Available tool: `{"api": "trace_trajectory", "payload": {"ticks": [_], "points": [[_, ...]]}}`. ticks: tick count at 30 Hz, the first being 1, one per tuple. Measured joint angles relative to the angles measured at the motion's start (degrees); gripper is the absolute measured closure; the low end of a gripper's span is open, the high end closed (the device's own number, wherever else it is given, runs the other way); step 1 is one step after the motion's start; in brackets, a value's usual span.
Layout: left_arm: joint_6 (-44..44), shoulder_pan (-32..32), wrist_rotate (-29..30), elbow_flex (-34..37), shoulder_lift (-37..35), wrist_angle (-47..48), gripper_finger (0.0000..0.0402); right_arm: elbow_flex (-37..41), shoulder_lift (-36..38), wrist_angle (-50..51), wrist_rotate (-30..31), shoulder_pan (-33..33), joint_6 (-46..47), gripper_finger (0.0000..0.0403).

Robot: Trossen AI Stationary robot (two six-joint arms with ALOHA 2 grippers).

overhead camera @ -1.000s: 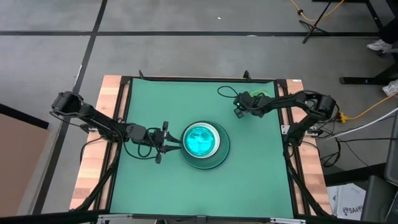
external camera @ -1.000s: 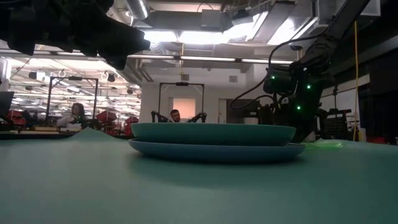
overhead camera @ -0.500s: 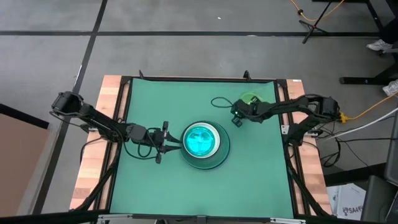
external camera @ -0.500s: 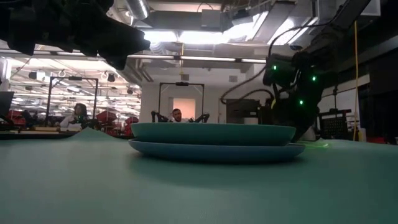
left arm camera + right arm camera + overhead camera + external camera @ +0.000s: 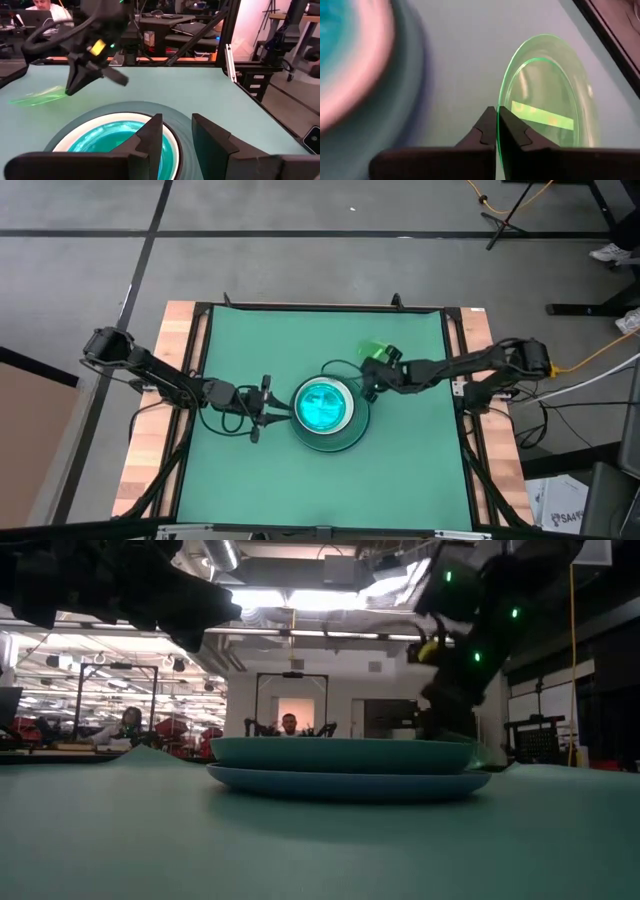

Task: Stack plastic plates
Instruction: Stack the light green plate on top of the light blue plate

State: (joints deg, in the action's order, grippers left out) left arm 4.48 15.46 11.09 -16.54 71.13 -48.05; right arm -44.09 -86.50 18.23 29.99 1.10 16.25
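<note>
Carrying is in hand: a bright green plate (image 5: 547, 95) is pinched by its rim between the closed fingers of the right gripper (image 5: 497, 131), just beside the stack (image 5: 327, 413). Centring over it, then release, is called for. The left gripper (image 5: 175, 142) waits slightly parted, empty.

- Stack (image 5: 327, 413) at centre of high view: we see cyan small plates on white, over dark teal large plate.
- Green plate (image 5: 551, 95) pinched by rim, upper right of stack.

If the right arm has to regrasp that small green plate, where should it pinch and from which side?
Pinch the thin rim, as the right gripper does now: jaws shut on the small green plate at its edge. The plate is shallow and flat, so only the rim offers a pinch; come from the side away from the plate stack.
</note>
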Motion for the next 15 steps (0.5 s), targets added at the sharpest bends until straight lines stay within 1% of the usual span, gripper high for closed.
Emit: {"api": "trace_trajectory", "payload": {"ticks": [9, 15], "points": [[0.05, 0.0, -0.02, 0.01, 0.0, 0.0, 0.0303, -6.21, 0.02, -0.47, 1.34, -9.92, -1.55, 0.0403], [0.02, 0.0, -0.02, 0.0, 0.0, 0.0, 0.0303, -6.85, -0.07, -5.3, -0.65, -15.0, -5.36, 0.0403]]}}
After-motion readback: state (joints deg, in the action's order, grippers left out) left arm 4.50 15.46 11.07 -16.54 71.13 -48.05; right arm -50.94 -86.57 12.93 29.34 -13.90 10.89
